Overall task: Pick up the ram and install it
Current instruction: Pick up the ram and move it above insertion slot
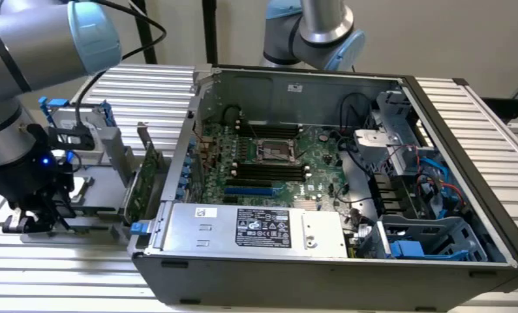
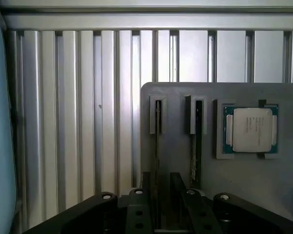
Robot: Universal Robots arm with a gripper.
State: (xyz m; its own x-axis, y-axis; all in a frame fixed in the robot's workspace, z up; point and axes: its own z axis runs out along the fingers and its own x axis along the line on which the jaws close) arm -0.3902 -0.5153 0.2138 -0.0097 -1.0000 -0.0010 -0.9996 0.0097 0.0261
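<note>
Black end effector, open, empty, is straddling slim green ram stick at grey metal case's nine o'clock; likely light, brittle: pinch its flat faces.

The ribbed table is satin metal, the grey holder matt plastic.

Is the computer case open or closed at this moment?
Open. The computer case lies on its side with no side cover, so the motherboard and the power supply inside are plainly seen.
</note>
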